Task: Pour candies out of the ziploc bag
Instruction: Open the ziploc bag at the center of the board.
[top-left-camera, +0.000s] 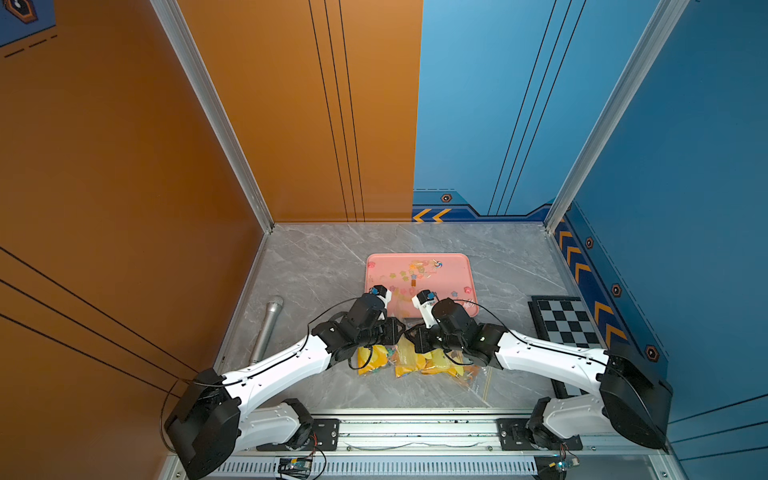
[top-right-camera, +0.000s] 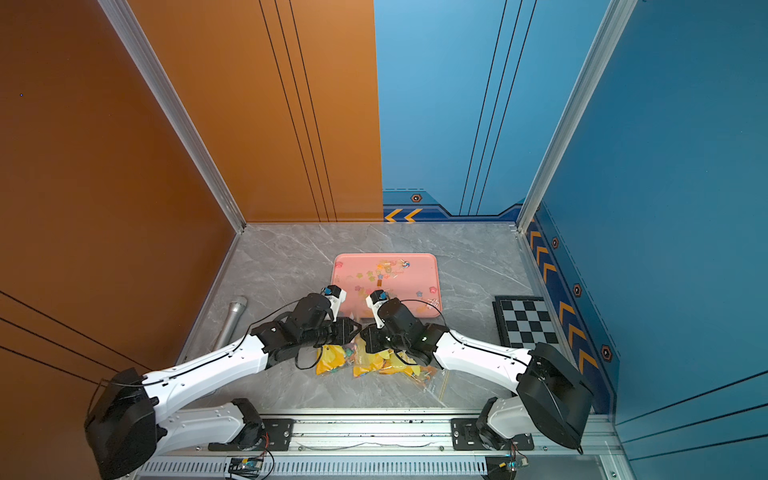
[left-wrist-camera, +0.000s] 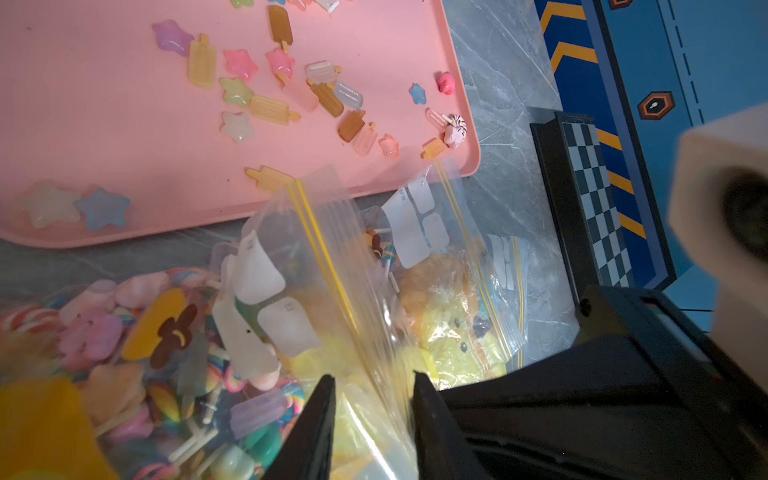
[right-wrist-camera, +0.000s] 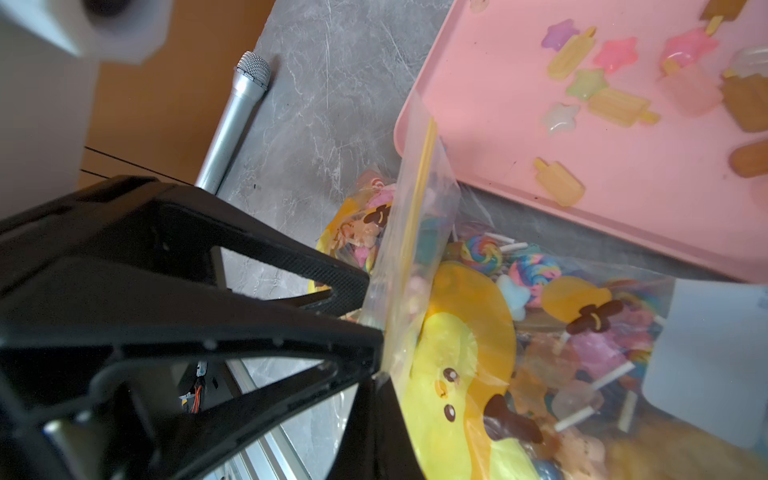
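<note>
A gray stone table sits between an orange wall and a blue wall. The ziploc bag is held up by its edge just in front of the pink tray, with candies inside. Its yellow zip strip runs from the grippers toward the tray. The right gripper pinches the bag's edge tight. The left gripper has its jaws apart around that edge. A microphone and a checkerboard lie at the sides.

Orange wall, blue wall, grey marble tabletop.
</note>
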